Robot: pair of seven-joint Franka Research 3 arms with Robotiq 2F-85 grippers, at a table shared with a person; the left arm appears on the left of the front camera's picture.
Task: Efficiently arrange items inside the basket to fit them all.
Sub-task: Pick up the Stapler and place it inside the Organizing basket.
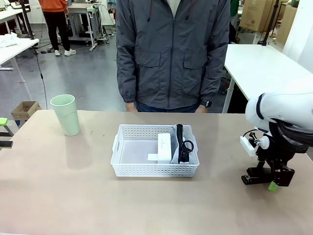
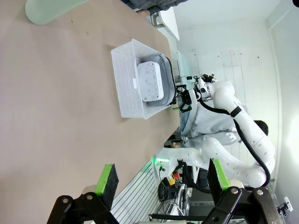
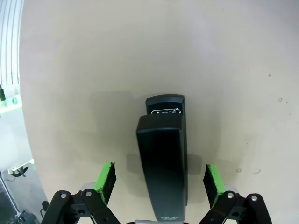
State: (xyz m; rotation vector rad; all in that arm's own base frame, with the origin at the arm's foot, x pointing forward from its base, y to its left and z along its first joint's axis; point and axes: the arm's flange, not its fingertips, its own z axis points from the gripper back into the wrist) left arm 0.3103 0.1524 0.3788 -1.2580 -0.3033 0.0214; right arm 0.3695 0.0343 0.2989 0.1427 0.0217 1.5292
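The stapler [image 3: 162, 158] lies flat on the tabletop [image 3: 243, 56] straight under our right pincer [image 3: 160, 176]. Its long body runs between the two green pads [image 3: 106, 179], with a gap on either side. That pincer is spread wide and grips nothing yet.

We judge the step in hand to be picking the stapler up. To do it well, we should come straight down, keep the pads square to its long sides, and close about the middle of the body so it does not tip when lifted.

The basket [image 1: 128, 169] sits well off to that pincer's left, with the box [image 1: 164, 147] and the pouch [image 1: 192, 148] crowded into its nearer end. The farther end is bare, so we could lay the stapler there along a wall and leave room for the cup [image 1: 66, 114]. The cup stands beyond the basket, nearer our left pincer [image 2: 163, 179], which is likewise wide open and empty.
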